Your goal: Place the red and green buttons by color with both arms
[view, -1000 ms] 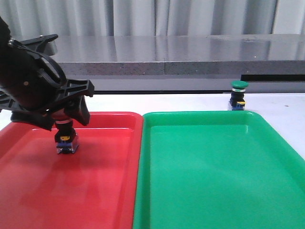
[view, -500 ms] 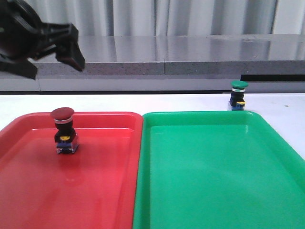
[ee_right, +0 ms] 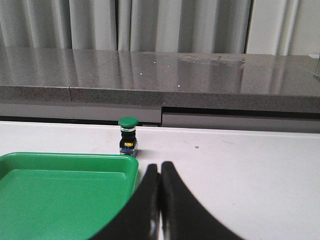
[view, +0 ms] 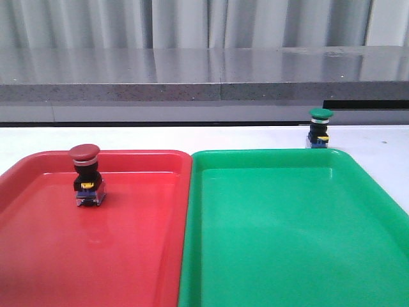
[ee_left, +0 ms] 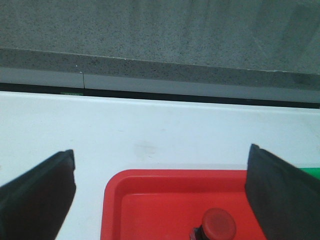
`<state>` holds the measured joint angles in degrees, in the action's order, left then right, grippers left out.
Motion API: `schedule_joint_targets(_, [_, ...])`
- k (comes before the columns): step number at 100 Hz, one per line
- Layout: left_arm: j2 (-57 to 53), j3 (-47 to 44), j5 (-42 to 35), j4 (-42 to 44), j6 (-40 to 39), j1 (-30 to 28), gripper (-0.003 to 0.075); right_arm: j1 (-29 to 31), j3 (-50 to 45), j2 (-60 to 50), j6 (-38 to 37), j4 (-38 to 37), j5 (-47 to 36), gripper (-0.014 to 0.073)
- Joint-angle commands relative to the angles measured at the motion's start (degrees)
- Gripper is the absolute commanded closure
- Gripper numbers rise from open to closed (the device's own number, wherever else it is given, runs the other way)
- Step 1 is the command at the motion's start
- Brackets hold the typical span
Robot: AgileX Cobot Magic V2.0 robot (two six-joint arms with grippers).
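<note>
Red button [view: 85,179] upright in the far left part of the red tray [view: 128,256], base on the tray floor, cap uppermost. Also seen from the left wrist view, low in the picture, only the cap [ee_left: 218,224] and a bit of the black body showing. Left gripper [ee_left: 162,195] above and clear of the red tray, jaws spread wide, nothing between them; dark fingers [ee_left: 37,192] at either edge of that view. Green button [view: 319,128] upright on the white table [view: 192,137], just beyond the far right corner of the green tray [view: 287,243], outside it. Same green button [ee_right: 128,136] in the right wrist view, near the tray's corner. Right gripper [ee_right: 160,172] low over the table, jaws pressed together, empty, well apart from the green button. Trays side by side, edges touching.
</note>
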<state>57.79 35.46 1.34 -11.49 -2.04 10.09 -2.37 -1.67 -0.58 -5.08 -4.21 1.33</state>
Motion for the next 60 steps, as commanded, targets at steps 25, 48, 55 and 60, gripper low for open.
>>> schedule_joint_targets(25, [-22.36,-15.99,-5.42,0.12,0.1,-0.02,0.0103,0.32,0.94,-0.98,0.04,0.09,-5.08,0.066])
schedule_joint_targets(48, [-31.61,-21.82,-5.66,-0.14,0.1,-0.02,0.0248,0.32,0.94,-0.98,0.04,0.09,-5.08,0.066])
schedule_joint_targets(55, [-31.9,-22.32,-5.66,-0.14,0.1,-0.02,0.0365,0.32,0.94,-0.98,0.04,0.09,-5.08,0.066])
schedule_joint_targets(60, [-31.9,-22.54,-5.69,-0.14,0.1,-0.02,0.0472,0.32,0.94,-0.98,0.04,0.09,-5.08,0.066])
